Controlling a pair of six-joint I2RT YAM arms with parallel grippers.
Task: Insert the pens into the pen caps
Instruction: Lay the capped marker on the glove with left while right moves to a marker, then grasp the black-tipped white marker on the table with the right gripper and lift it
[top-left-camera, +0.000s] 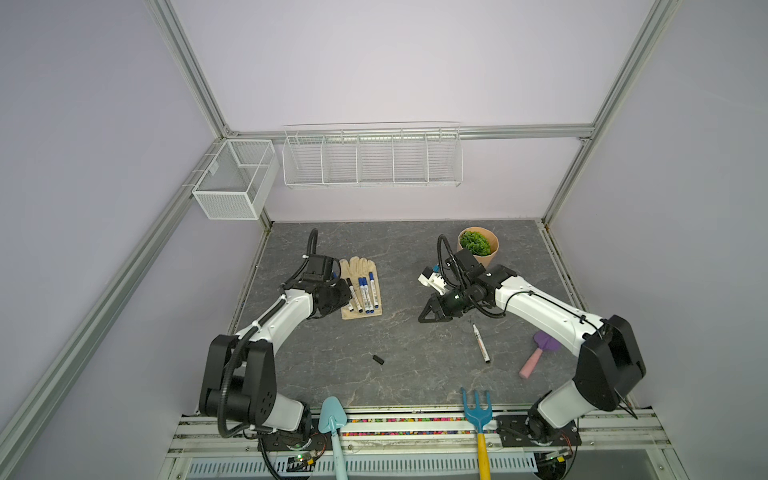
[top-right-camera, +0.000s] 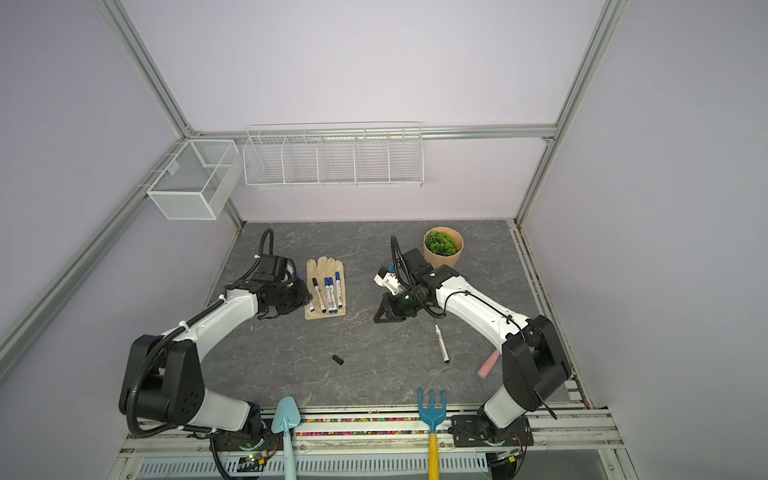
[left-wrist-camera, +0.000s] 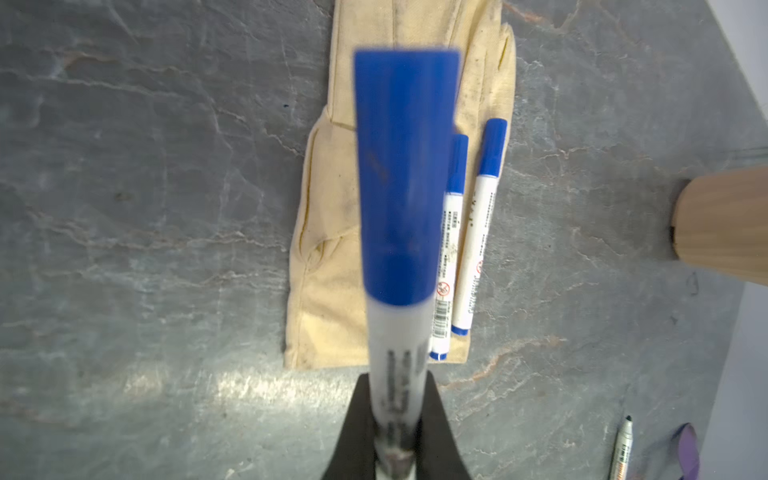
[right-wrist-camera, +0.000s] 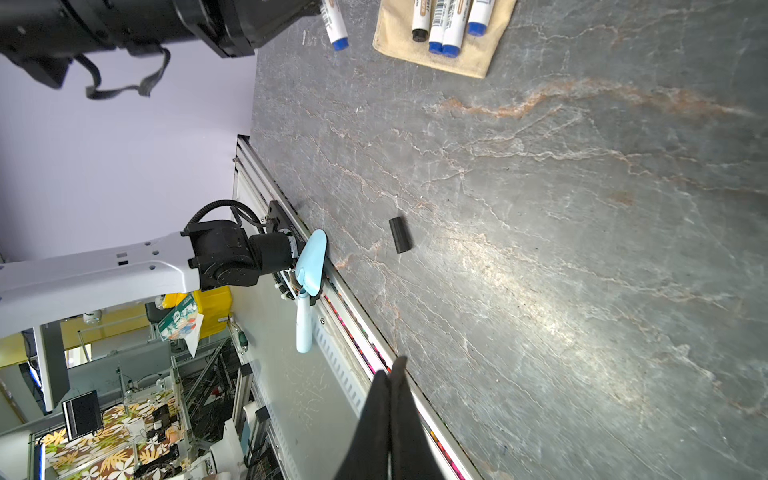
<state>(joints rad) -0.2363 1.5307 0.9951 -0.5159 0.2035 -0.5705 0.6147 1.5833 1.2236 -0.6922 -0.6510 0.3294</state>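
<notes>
My left gripper (left-wrist-camera: 397, 382) is shut on the white barrel of a pen (left-wrist-camera: 405, 208) that wears a blue cap, hovering at the left edge of a beige glove (top-left-camera: 360, 316). Several capped pens (top-left-camera: 365, 291) lie side by side on the glove: one with a black cap, the others blue. An uncapped pen (top-left-camera: 481, 343) lies on the table on the right. A loose black pen cap (top-left-camera: 377, 359) lies near the table's middle front, also in the right wrist view (right-wrist-camera: 400, 235). My right gripper (top-left-camera: 426, 318) hangs shut and empty above the table.
A potted green plant (top-left-camera: 478, 245) stands at the back right. A purple and pink trowel (top-left-camera: 538, 357) lies under the right arm. A light blue trowel (top-left-camera: 332, 419) and a blue rake (top-left-camera: 478, 409) sit at the front edge. Wire baskets (top-left-camera: 372, 160) hang on the back wall.
</notes>
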